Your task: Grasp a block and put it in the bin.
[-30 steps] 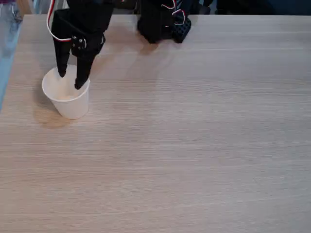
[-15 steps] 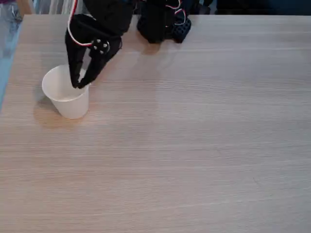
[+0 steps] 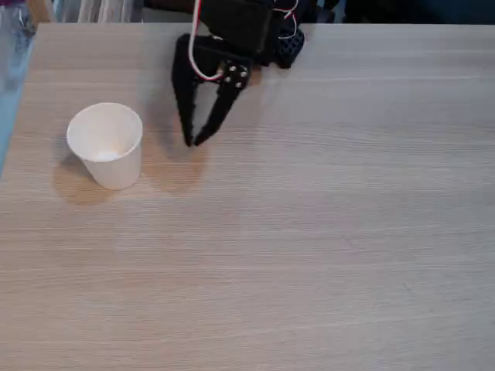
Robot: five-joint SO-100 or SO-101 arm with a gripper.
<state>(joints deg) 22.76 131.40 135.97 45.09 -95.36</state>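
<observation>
The gripper (image 3: 192, 141), fingertips now closed together on nothing, has swung away from over the bin (image 3: 105, 145) toward 3 o'clock of it — the drop looks done; the block is presumably inside the cup, though it can't be made out

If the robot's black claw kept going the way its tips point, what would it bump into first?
Probably just the bare wooden table. The gripper points downward with nothing under its closed tips; the paper cup stands off to the left in the fixed view.

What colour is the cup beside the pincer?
Plain white cup, unmarked; clearest in the fixed view.
</observation>
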